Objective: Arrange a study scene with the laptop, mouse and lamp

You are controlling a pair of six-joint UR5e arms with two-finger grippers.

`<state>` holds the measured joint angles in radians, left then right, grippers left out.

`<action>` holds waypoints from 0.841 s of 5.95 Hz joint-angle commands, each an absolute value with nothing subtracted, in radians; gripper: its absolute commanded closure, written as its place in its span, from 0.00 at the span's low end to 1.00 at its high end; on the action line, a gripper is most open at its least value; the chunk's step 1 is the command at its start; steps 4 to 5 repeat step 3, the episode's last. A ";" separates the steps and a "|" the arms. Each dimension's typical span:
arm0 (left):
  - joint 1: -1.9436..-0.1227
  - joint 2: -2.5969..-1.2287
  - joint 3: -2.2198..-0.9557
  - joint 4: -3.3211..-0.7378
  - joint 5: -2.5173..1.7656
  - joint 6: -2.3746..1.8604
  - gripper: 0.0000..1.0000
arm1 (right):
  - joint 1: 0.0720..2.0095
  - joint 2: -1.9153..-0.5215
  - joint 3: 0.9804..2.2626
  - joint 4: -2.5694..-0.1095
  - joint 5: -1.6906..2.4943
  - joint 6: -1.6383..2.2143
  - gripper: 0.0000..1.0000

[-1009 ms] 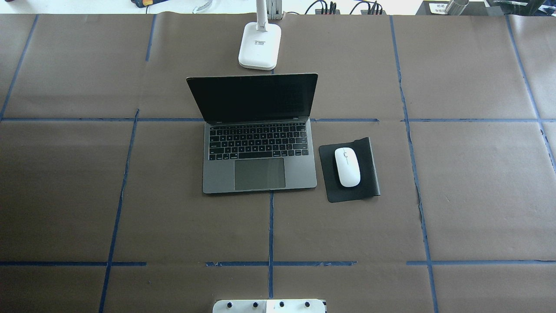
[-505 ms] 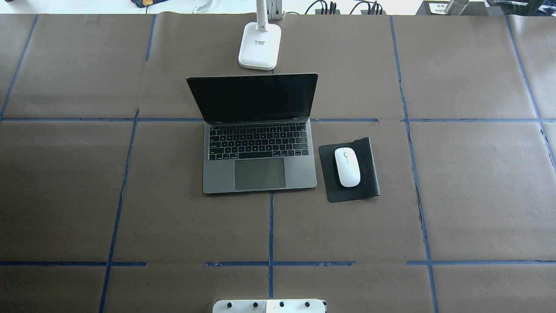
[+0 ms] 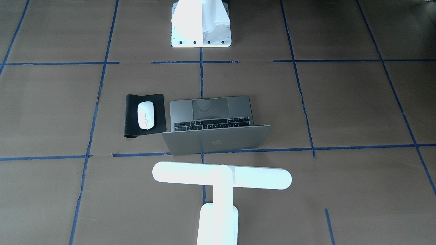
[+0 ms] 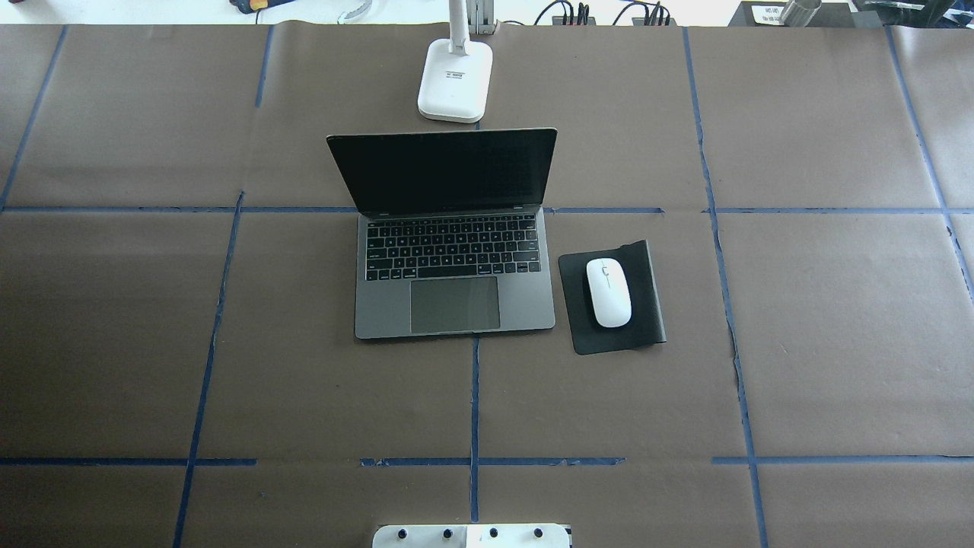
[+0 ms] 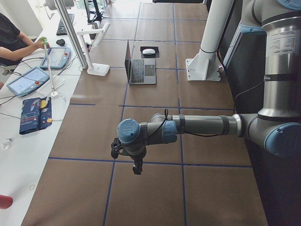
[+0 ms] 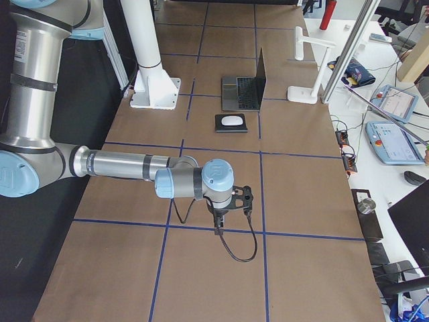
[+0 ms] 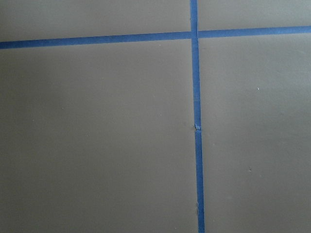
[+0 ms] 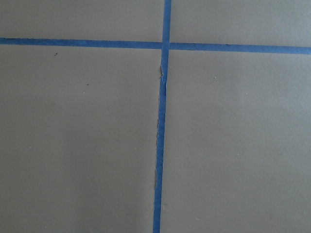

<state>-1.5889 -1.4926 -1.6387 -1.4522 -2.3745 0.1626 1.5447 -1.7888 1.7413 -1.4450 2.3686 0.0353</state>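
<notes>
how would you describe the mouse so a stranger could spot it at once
Find the open grey laptop in the middle of the table. On the robot's right of it lies a black pad, with the mouse on top. It is the only small white oval; the white lamp is much bigger.

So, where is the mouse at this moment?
In the overhead view, the mouse lies on the black mouse pad, just to the right of the open laptop, on the robot's right-hand side.
</notes>
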 commanded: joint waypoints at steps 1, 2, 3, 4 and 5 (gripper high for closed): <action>-1.588 -1.493 -1.637 -1.454 -2.375 0.163 0.00 | 1.546 -1.789 1.737 -1.445 2.368 0.035 0.00; -1.588 -1.493 -1.637 -1.457 -2.375 0.163 0.00 | 1.548 -1.789 1.736 -1.445 2.368 0.037 0.00; -1.588 -1.493 -1.634 -1.459 -2.375 0.164 0.00 | 1.548 -1.787 1.736 -1.447 2.368 0.037 0.00; -1.588 -1.493 -1.634 -1.459 -2.375 0.164 0.00 | 1.548 -1.787 1.736 -1.447 2.368 0.037 0.00; -1.588 -1.493 -1.634 -1.459 -2.375 0.164 0.00 | 1.548 -1.787 1.736 -1.447 2.368 0.037 0.00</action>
